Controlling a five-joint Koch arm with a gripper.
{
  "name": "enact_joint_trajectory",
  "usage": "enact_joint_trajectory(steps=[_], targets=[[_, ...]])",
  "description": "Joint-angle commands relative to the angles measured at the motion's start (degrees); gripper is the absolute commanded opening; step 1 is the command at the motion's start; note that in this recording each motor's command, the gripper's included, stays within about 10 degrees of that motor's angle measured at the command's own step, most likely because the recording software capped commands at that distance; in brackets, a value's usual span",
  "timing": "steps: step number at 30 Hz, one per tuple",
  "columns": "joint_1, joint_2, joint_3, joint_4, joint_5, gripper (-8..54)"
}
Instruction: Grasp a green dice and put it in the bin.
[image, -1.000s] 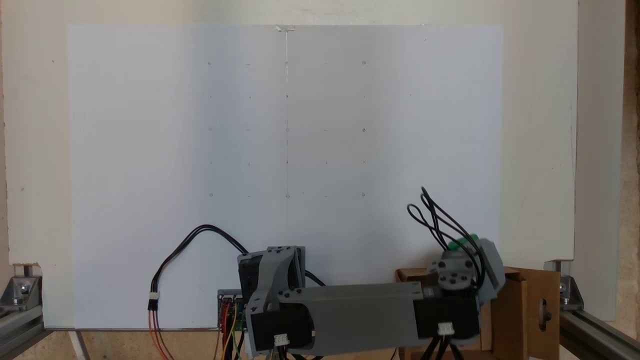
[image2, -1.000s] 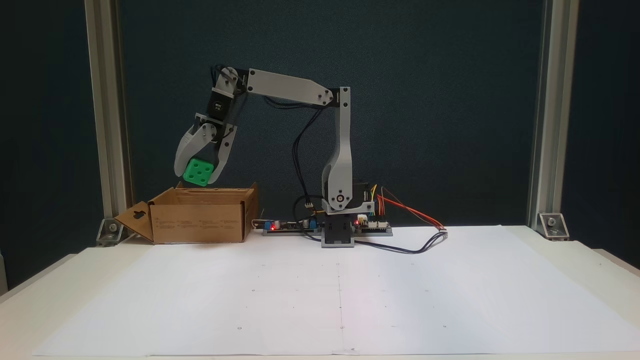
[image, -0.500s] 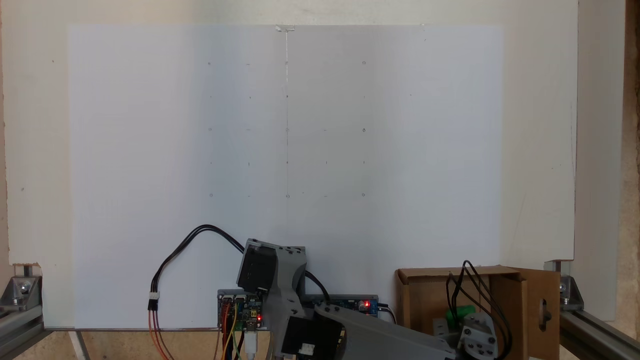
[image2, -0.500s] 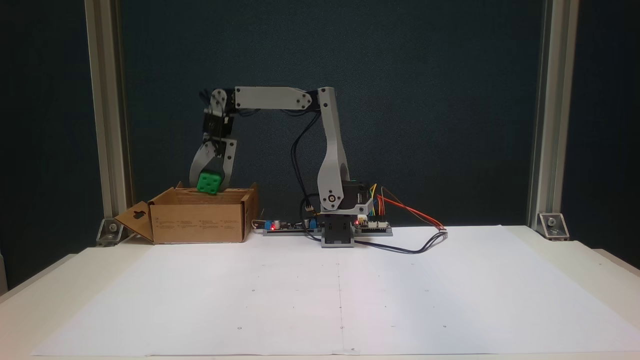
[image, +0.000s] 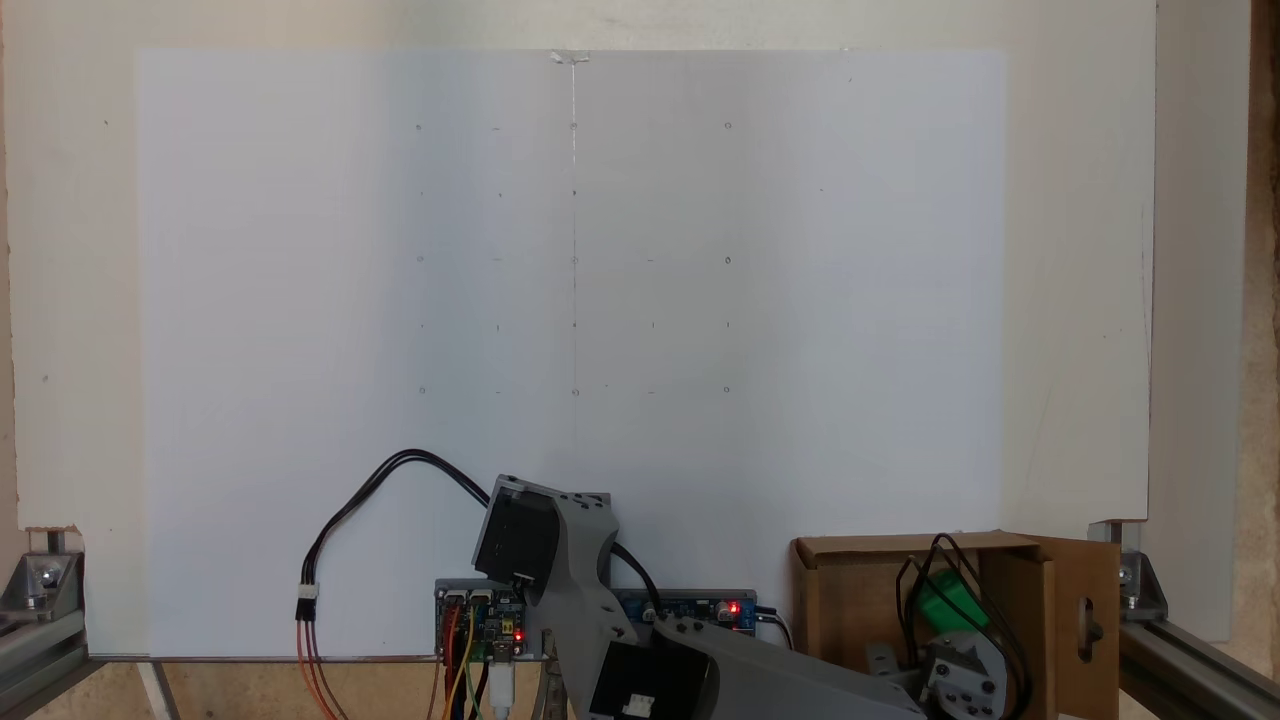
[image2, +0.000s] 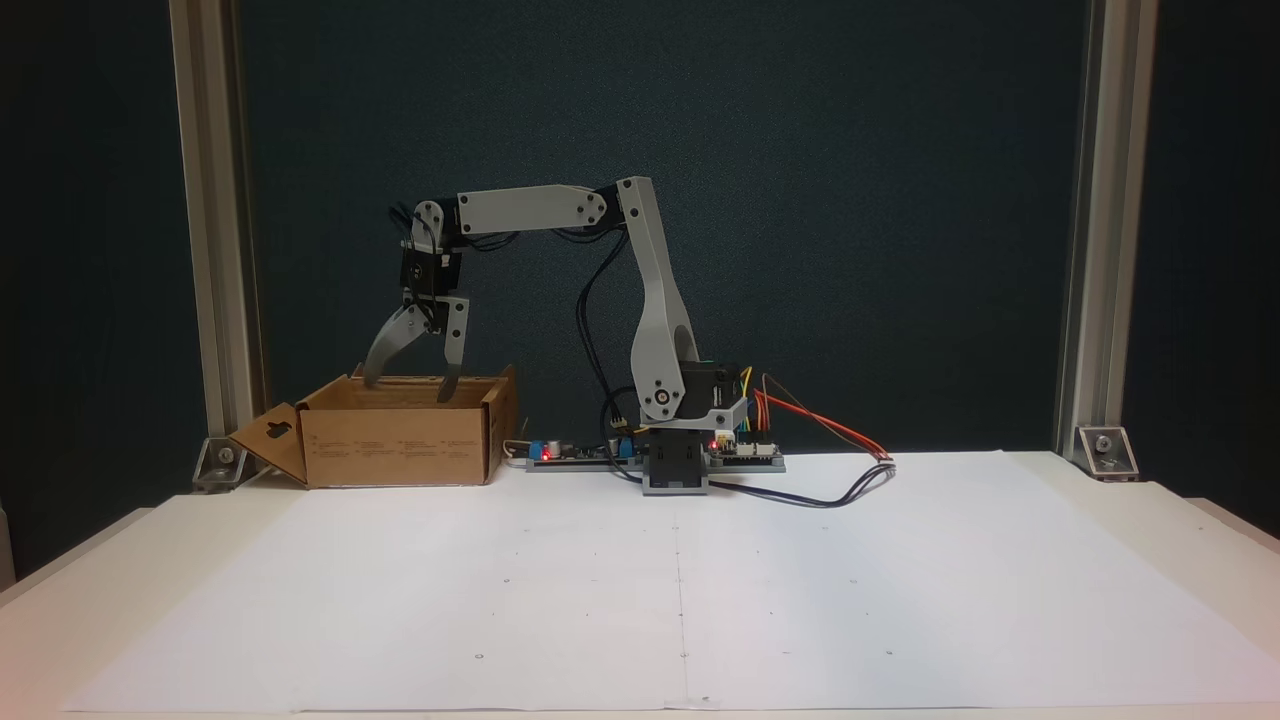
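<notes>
Your Koch arm (image2: 640, 290) reaches from its base at the back of the table over a brown cardboard bin (image2: 400, 430), with the gripper (image2: 408, 384) pointing down and its two grey fingers (image2: 452, 350) spread apart, their tips dipping just past the box's top edge and nothing between them. Around the base you can see a circuit board (image2: 745, 450) with a red light, a second lit board (image2: 560, 452) between base and bin, and a bundle of red, orange and yellow wires (image2: 820, 425) trailing to the right in that fixed view. A black cable (image: 400, 470) loops across the white paper sheet (image: 570, 300) in a fixed view from above; the sheet carries a faint grid of dots and a centre line. Aluminium frame posts (image2: 205, 230) stand at both sides against a dark backdrop. The bin sits close to one post, one flap (image2: 268, 440) folded outward with an oval handle hole cut in it. Inside the bin (image: 850, 590), the green dice (image: 950, 598) shows tilted, partly screened by the wrist (image: 955, 675) and black cables (image: 920, 580) above it; you cannot tell whether it rests on the floor of the box.
</notes>
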Motion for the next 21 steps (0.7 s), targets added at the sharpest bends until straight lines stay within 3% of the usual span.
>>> enact_joint_trajectory(steps=[1,5,10,14,21], targets=[[0.00,0.35,-2.29,-2.37,-4.04,40.9],[-2.72,1.41,-2.46,-5.62,1.58,40.9],[-13.27,10.11,-3.25,-10.55,14.13,41.0],[-27.77,15.38,-3.34,-12.83,20.83,44.0],[-56.41,21.36,-1.58,-12.57,25.22,44.2]])
